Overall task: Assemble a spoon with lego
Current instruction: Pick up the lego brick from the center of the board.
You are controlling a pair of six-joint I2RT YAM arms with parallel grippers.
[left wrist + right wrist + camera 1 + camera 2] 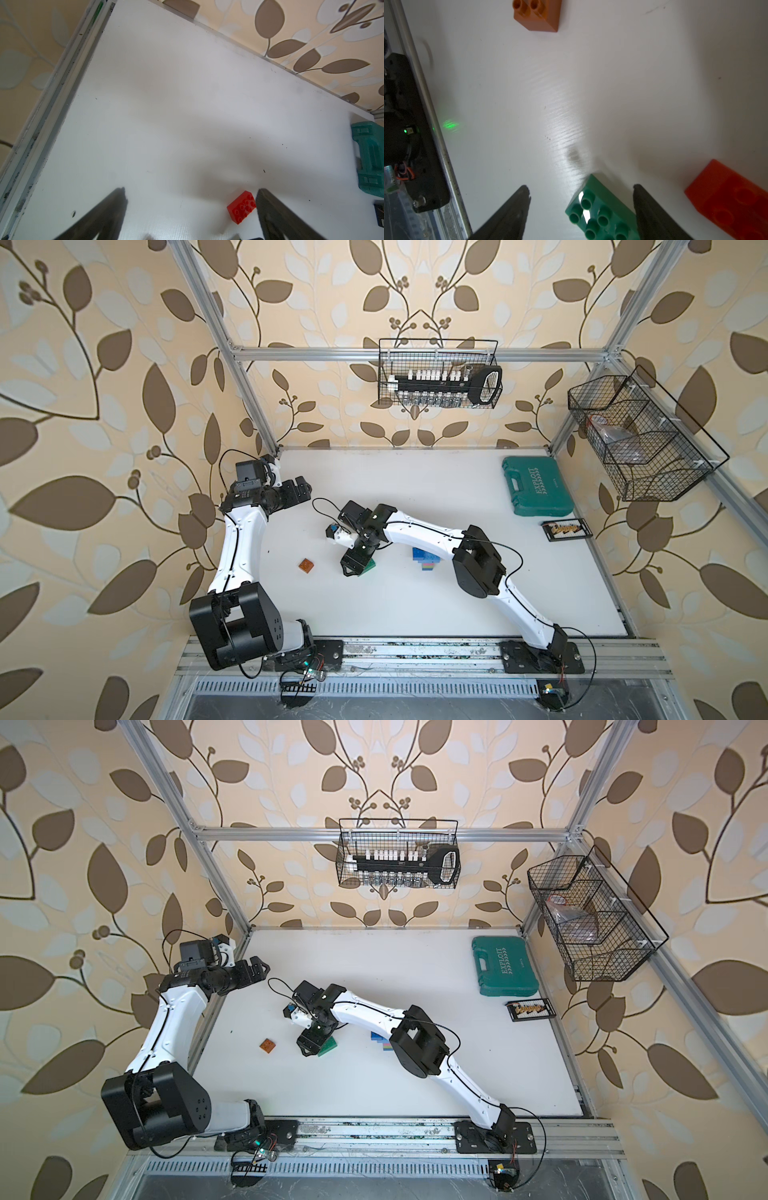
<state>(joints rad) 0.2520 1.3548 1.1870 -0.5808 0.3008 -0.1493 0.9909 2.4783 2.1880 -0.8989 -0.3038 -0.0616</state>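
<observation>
- The step in hand looks like picking up the green brick [600, 209] for the head of the spoon.
- The right gripper [581, 190] hangs low over this brick with its jaws apart, straddling it. One finger is just beside the brick's edge and the other stands clear, so nothing is grasped.
- The left gripper [191, 191] is raised at the far left side of the table [415, 605]. Its jaws are spread wide and empty.
- The spoon [426, 559] is only a partial stack of blue, light-blue and lime bricks. It lies on the table just beside the right forearm, near the green brick but apart from it.
- The orange brick [306, 565] lies loose on the other side of the gripper. The red brick [726, 197] lies loose close to the green one.
- Judged from this, the stem and first head row are built, and green, red and orange are not yet joined.
- The next move calls for centring the jaws on the green brick's long sides, then closing squarely. The brick sits skewed to the fingers, so an off-centre squeeze could twist it or push it away.
</observation>
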